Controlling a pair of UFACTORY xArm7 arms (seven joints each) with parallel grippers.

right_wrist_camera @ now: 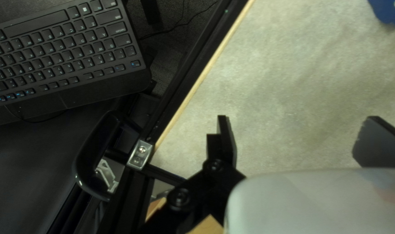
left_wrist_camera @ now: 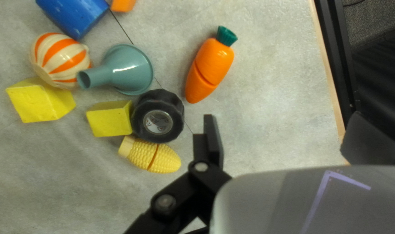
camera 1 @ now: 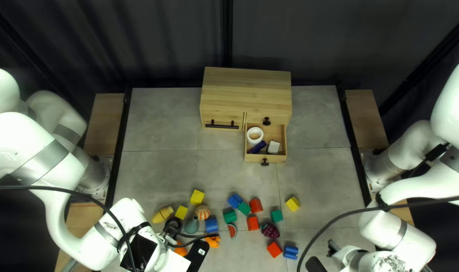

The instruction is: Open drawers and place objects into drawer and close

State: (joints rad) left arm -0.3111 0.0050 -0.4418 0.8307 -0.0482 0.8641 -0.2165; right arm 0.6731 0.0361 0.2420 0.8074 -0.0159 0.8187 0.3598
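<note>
The lower drawer (camera 1: 265,158) is standing open, well apart from both pairs of fingers; the wide drawer (camera 1: 222,121) and small upper drawer (camera 1: 257,118) are sitting closed. Inside the open one, a white ring (camera 1: 255,142), a purple piece (camera 1: 258,147) and a white block (camera 1: 273,147) are lying. Opening and at least part of the placing are therefore appearing done; closing is remaining.

The left gripper (left_wrist_camera: 284,119) is keeping its fingers wide apart, holding nothing. Outside them on the counter (left_wrist_camera: 267,86), a black wheel (left_wrist_camera: 157,116) and a toy corn (left_wrist_camera: 150,155) are lying just beside the nearer finger, and a carrot (left_wrist_camera: 211,65) is lying ahead. The right gripper (right_wrist_camera: 298,121) is likewise showing widely parted, unladen fingers, with a blue piece (right_wrist_camera: 388,13) lying ahead. Whether these loose items are also awaiting storage, this inspector is not determining.
</note>
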